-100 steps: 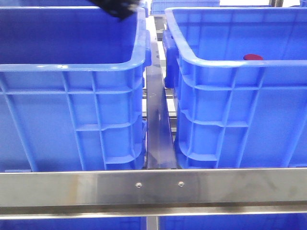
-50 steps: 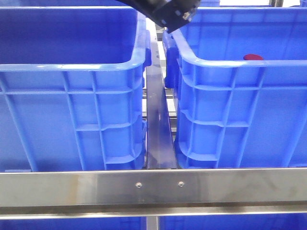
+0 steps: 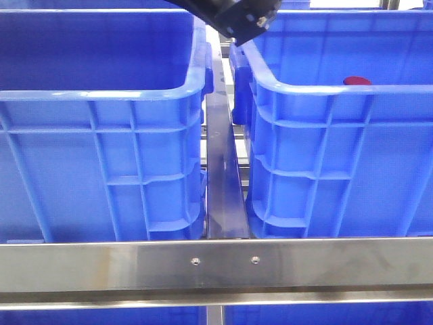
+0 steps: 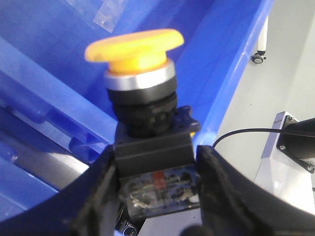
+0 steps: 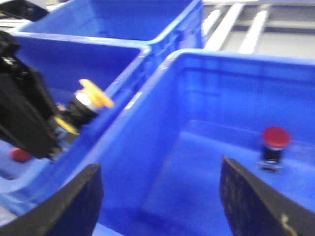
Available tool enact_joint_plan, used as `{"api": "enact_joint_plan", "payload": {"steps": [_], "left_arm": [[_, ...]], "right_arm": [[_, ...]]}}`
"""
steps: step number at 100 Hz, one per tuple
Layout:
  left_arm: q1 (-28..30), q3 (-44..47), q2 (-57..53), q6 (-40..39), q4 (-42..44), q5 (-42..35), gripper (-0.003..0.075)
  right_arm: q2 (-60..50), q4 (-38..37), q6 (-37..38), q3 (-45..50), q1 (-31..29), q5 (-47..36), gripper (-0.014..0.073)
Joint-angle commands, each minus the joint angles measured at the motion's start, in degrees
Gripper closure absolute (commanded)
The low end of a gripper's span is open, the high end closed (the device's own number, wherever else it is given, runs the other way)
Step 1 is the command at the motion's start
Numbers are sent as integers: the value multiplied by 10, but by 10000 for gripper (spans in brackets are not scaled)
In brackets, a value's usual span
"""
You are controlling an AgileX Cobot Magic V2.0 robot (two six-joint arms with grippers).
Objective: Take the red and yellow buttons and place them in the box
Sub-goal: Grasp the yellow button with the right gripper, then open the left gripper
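Left gripper [image 4: 155, 189] clamps yellow button [image 4: 135, 46] above the crates – right gripper [image 5: 157, 196] wide open, empty – red button [image 5: 274, 140] sits in right crate [image 5: 197, 64]

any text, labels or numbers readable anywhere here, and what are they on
None can be read.
Yellow button: nothing printed on its cap; its black base, held in the left tool, shows only blurred parts.
Red button: too blurred to tell.
Left crate and right crate: ribbed walls carry no lettering.
Steel rail: only two screws, no marks.
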Motion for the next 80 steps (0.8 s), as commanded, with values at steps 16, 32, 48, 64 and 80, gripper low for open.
{"api": "enact_joint_plan", "payload": {"steps": [16, 32, 48, 64, 80], "left_arm": [[-4, -18, -26, 1, -31, -20, 659], [-4, -18, -26, 1, -31, -20, 659], [-4, -18, -26, 1, -31, -20, 659], [-4, -18, -26, 1, -31, -20, 659], [-4, -18, -26, 1, -31, -20, 659]], "right_arm": [[101, 43, 126, -88, -3, 127, 55], [178, 62, 236, -141, -3, 213, 55], [250, 128, 252, -179, -3, 283, 55], [307, 166, 252, -199, 11, 284, 55], [352, 171, 252, -225, 36, 274, 55]]}}
